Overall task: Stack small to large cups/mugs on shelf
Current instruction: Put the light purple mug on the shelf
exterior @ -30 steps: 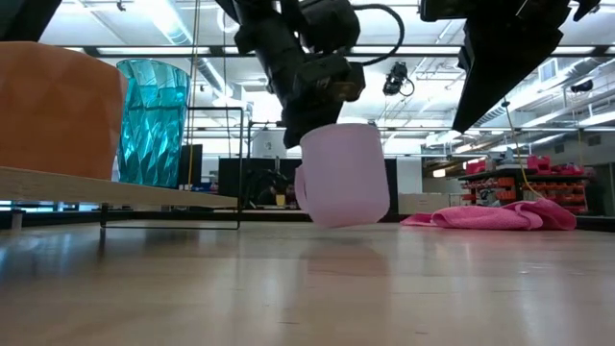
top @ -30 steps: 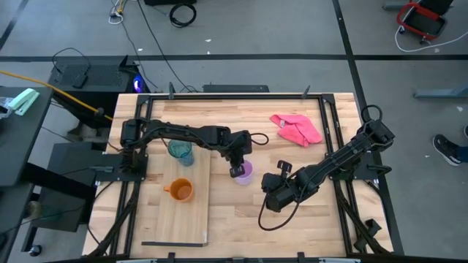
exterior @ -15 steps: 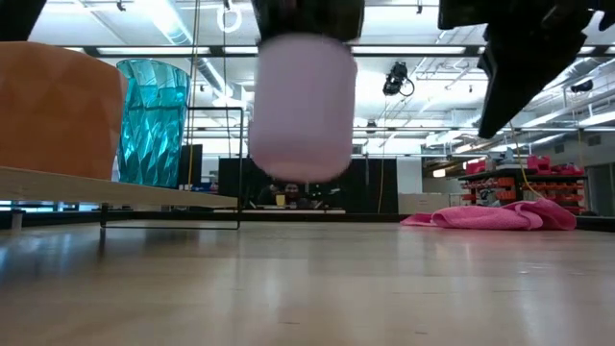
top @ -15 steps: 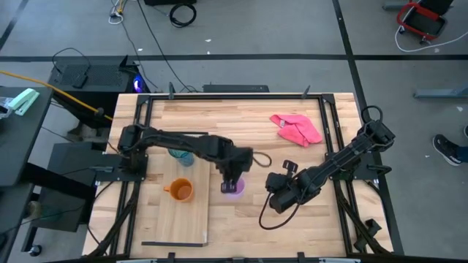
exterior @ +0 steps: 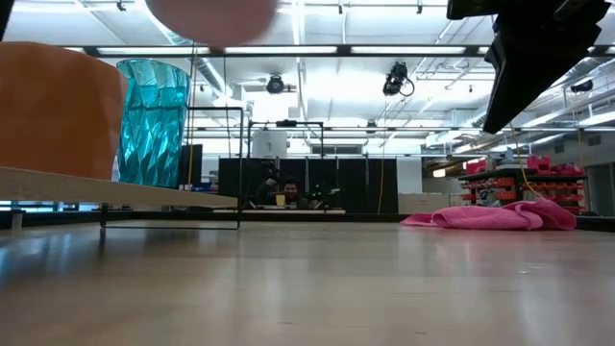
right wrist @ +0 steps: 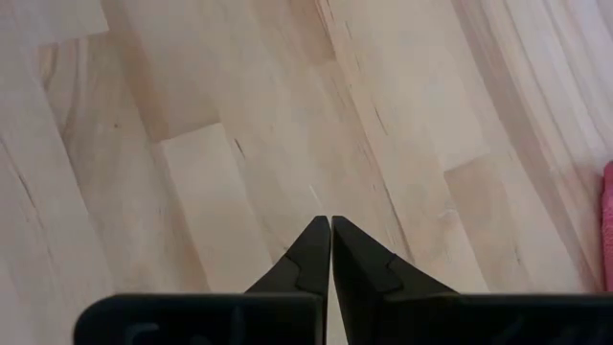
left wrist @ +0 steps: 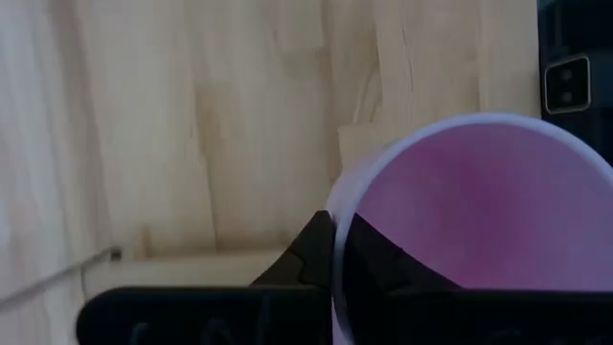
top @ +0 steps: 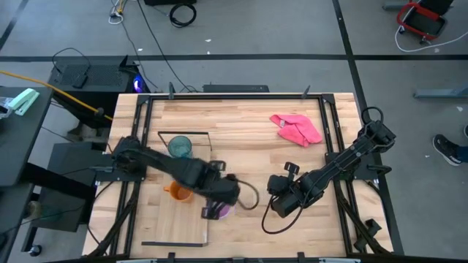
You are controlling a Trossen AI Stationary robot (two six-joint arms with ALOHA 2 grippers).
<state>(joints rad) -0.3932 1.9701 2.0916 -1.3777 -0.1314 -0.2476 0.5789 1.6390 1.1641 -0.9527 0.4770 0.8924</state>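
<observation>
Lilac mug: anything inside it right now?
Nothing visible: the left wrist view shows the lilac mug with bare interior. The left end effector pinches its rim, one finger inside covering part of the wall.

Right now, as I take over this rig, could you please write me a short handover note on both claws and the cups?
Left claw: shut on the rim of the lilac mug, carried in the air by the shelf's right edge, near the orange mug.
Right claw: shut, empty, waiting above bare table right of centre.
Shelf: teal tumbler stands at its far end, orange mug near the middle.
Pink cloth: on the table, far right, not in play.
Done: tumbler and orange mug placed, lilac mug picked up.
Left: set the lilac mug on the shelf's free near end, probably, then release.
</observation>
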